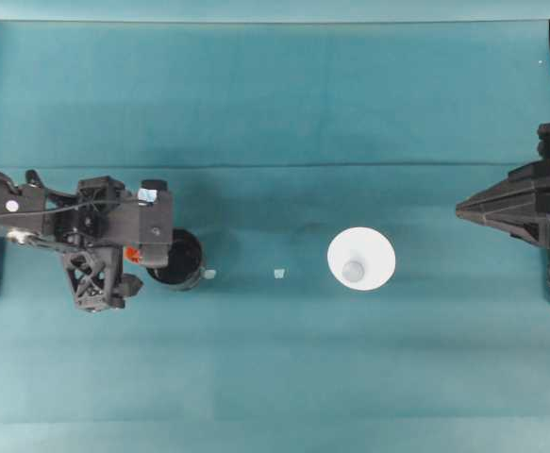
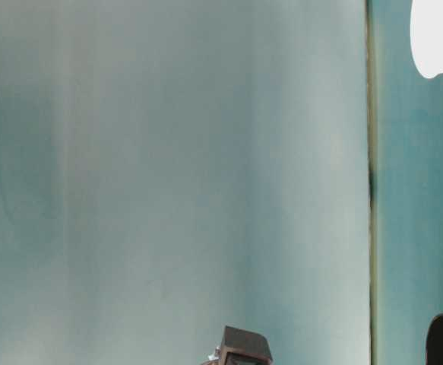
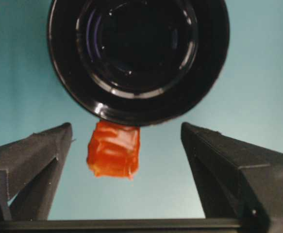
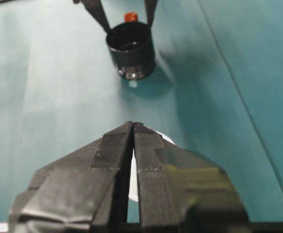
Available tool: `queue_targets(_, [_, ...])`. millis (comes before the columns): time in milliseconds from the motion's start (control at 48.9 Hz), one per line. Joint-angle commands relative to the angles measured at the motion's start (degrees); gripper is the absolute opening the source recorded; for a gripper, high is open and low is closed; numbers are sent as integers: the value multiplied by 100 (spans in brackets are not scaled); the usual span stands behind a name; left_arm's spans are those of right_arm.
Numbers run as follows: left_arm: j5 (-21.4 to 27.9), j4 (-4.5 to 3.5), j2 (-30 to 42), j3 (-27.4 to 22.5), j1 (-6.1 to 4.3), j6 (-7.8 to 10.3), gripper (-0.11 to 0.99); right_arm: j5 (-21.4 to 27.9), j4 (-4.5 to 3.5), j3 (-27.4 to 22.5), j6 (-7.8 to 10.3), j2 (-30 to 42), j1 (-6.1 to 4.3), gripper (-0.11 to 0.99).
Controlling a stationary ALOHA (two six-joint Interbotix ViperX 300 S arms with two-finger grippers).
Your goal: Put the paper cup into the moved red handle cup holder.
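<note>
Straddling the orange-red handle (image 3: 113, 149), left claw (image 3: 126, 145) gapes wide.

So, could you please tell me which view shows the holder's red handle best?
The left wrist view: the red handle sits large between the open fingers. Overhead it is a sliver; the right wrist view shows a distant dot.

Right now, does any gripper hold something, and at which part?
Nothing is held. The left gripper is open, its fingers either side of the orange-red handle tab of the red handle cup holder, not touching. The right gripper is shut on nothing.
</note>
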Motion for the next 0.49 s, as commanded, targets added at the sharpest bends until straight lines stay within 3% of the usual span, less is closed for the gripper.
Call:
queue_targets(0, [-62,18,-26,-97,18,9,97,-26,18,-149,35,53,-9,-7])
queue_targets(348, [-62,18,-26,-97,18,9,94,-18,9,-141,26,53,-9,-7])
queue_targets(471, [-79,26,-26,-97,18,9,89,-18,9,-132,35,53,-9,-7])
